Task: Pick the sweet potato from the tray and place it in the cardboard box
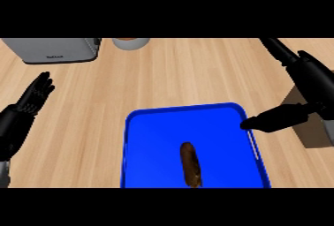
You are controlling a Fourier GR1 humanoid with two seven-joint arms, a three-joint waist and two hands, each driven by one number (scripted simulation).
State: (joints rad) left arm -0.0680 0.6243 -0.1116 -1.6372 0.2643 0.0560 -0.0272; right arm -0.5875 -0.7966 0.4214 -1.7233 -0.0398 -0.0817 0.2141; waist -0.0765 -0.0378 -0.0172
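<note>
a pale wooden counter (169, 75) fills the view. the long brown sweet potato (190, 164) lies lengthwise in the glossy blue rectangular tray (146, 145), untouched. the black right hand (277, 118) hovers at the tray's right rim, fingers straight, in front of the brown cardboard box (317, 132). the black left hand (32, 99) rests open at left. a grey metal toaster (55, 49) and a pale round cup (130, 43) stand at the far edge.

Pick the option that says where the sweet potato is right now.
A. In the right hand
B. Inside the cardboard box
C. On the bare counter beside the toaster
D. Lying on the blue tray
D: the sweet potato lies lengthwise on the blue tray, with no hand touching it; the right hand is at the tray's right rim, apart from it.
</note>
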